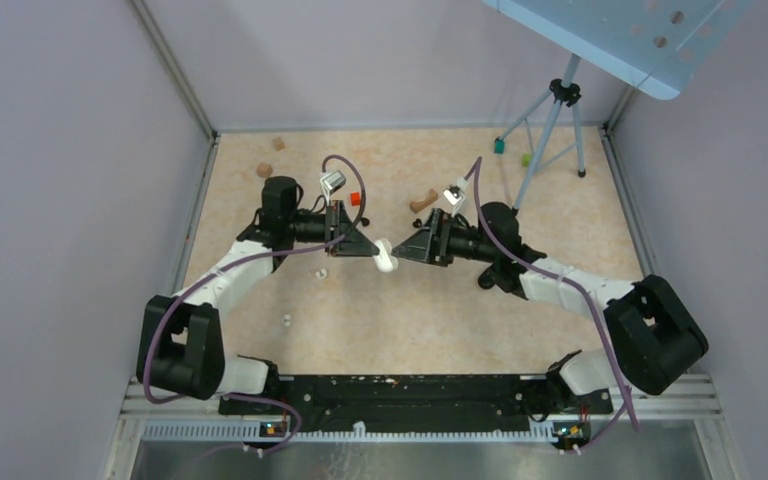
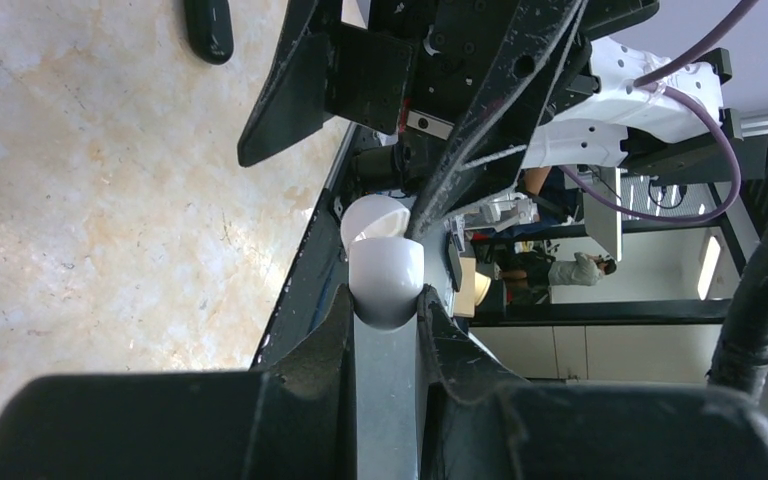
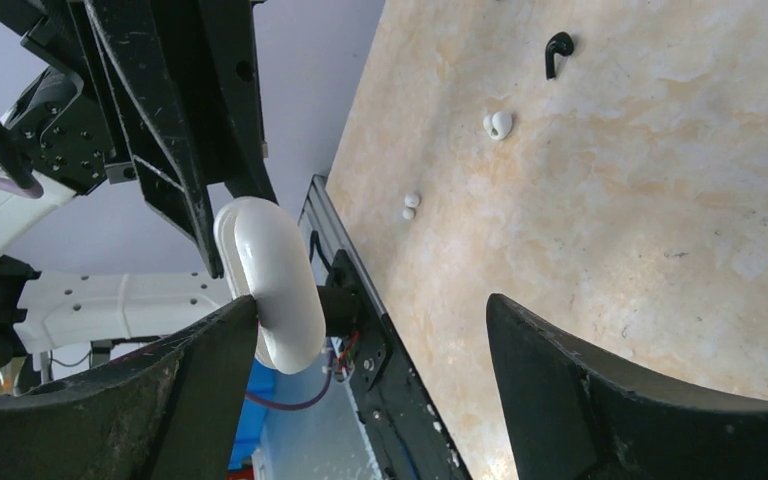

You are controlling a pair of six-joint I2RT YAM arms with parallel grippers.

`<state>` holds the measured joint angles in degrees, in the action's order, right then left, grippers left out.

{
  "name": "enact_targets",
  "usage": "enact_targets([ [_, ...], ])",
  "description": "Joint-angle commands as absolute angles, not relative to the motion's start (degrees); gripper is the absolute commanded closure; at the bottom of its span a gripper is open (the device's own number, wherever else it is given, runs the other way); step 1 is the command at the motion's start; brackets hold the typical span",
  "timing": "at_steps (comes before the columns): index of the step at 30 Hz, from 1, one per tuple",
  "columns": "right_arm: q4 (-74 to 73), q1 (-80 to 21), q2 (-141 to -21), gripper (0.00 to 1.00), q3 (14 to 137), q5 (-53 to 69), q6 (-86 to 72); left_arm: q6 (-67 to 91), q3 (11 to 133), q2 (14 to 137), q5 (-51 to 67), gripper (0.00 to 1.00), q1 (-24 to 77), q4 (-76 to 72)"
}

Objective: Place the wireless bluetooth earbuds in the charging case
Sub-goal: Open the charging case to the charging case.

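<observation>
A white charging case (image 1: pixel 387 258) hangs in mid-air over the middle of the table, with my left gripper (image 1: pixel 376 252) shut on it. In the left wrist view the case (image 2: pixel 385 275) is wedged between the two fingertips of that gripper (image 2: pixel 385 302). My right gripper (image 1: pixel 400 252) faces it from the right and is open. In the right wrist view the case (image 3: pixel 272 285) rests against the left finger of the right gripper (image 3: pixel 372 305), while the other finger stands far off it. Two white earbuds (image 1: pixel 321 272) (image 1: pixel 287 320) lie on the table below, also visible from the right wrist as one earbud (image 3: pixel 498 124) and a second (image 3: pixel 410 205).
Small brown blocks (image 1: pixel 265 170) (image 1: pixel 422 202) and a red block (image 1: pixel 356 197) lie behind the arms. A tripod (image 1: pixel 550 120) stands at the back right with green bits (image 1: pixel 499 146) near its feet. A black hook-shaped piece (image 3: pixel 558 50) lies on the table.
</observation>
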<state>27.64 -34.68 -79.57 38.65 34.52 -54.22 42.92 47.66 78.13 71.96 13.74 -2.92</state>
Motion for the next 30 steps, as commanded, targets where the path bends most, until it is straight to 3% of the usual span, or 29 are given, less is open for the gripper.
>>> enact_targets([
  [1,26.2,-33.8,-79.0,0.18,38.1,32.0,-53.4,42.5,47.9,74.8,75.3,1.00,14.0,-4.8],
  [10,27.5,-32.6,-76.2,0.18,37.2,33.0,-53.8,42.1,47.7,74.5,75.8,1.00,14.0,-4.8],
  [21,48.9,-31.8,-80.4,0.18,35.8,44.1,-64.6,43.8,46.9,74.4,77.4,1.00,14.0,-9.2],
  [30,55.6,-31.8,-84.3,0.29,35.4,47.2,-68.2,44.2,47.1,74.1,77.3,1.00,14.1,-9.2],
])
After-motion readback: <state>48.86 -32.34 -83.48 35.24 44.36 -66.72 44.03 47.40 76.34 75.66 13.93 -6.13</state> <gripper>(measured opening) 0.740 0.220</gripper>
